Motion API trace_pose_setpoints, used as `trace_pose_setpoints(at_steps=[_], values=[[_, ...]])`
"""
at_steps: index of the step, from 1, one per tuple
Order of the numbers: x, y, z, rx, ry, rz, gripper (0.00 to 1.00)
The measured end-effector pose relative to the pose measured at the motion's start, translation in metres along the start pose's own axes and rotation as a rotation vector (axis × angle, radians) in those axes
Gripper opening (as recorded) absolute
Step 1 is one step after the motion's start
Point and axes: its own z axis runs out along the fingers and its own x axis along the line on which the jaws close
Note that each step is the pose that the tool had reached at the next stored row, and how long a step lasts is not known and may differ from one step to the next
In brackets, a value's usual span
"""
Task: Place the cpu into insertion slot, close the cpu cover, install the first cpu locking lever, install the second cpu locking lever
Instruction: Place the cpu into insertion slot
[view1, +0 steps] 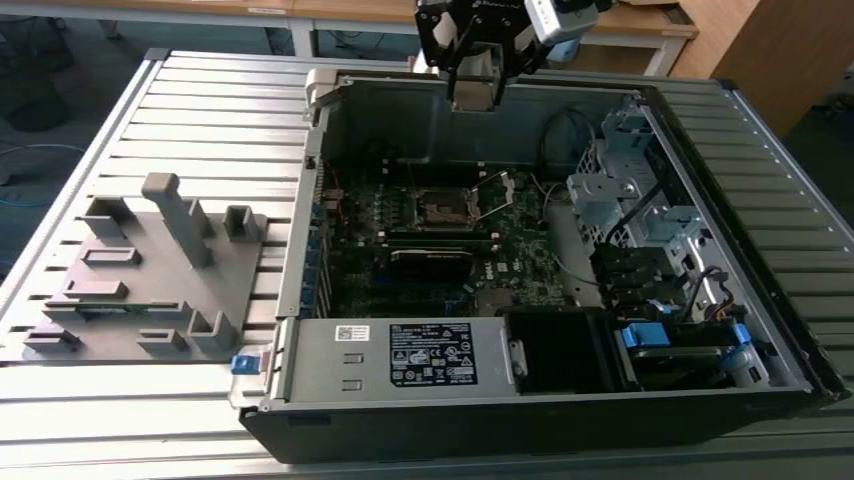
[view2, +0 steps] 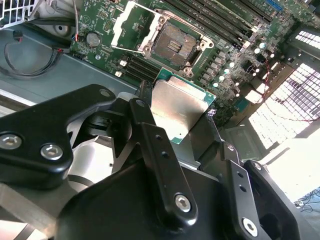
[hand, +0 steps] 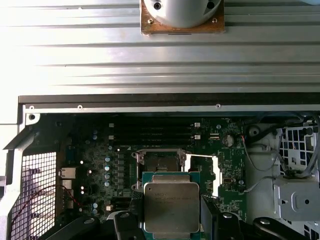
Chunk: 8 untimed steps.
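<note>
The cpu (hand: 171, 206) hangs high, insertion slot (view2: 172, 45) open below
Your gripper (view1: 477, 92) pinches the cpu by two edges over the far side of the case (view1: 400, 130); if it tilts or slips, a corner may damage the slot.

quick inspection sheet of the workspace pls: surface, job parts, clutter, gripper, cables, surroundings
surface: ribbed metal table carrying an open computer case
job's things: cpu held above the motherboard, not in the insertion slot; the slot looks bare; cpu cover swung open beside it
clutter: grey fixture plate with upright pegs, on the table at the exterior view's left; small blue piece by the case
grippers: gripper over the case, shut on the cpu
cables: black cables and a red wire inside the case
surroundings: wooden desk behind the table
</note>
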Motion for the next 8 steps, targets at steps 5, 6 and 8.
trace_pose_setpoints(at_steps=[5, 6, 8], values=[[0.0000, 0.0000, 0.0005, 0.0001, 0.0000, 0.000, 0.54], [0.0000, -0.0001, 0.0005, 0.0001, 0.0000, 0.000, 0.54], [0.0000, 0.0000, 0.0006, 0.0000, 0.0000, 0.000, 0.54]])
